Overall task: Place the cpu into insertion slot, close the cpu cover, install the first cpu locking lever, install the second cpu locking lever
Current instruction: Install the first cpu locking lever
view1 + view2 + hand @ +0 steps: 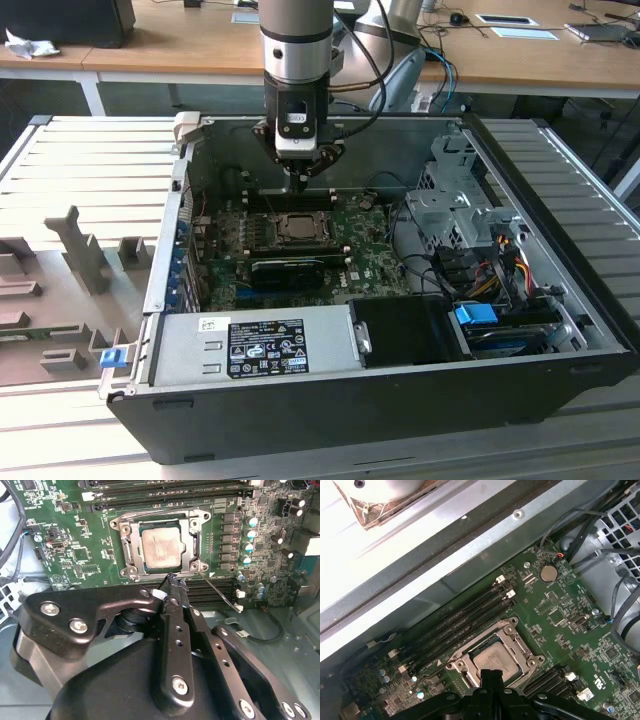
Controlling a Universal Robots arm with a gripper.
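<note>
The exterior view looks down from a raised position into the open computer case (400, 400), taking in the green board (370, 265) from a distance. Both wrist views sit close above the board, looking past the gripper (172, 581) from differing sides. All three share the insertion slot (274, 228) holding the cpu (161, 547).

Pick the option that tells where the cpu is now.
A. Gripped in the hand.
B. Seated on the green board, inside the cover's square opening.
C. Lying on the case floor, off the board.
B: in the second wrist view the cpu lies flat on the board, framed by the cover, while the hand hangs near the cover's corner, apart from the chip.
</note>
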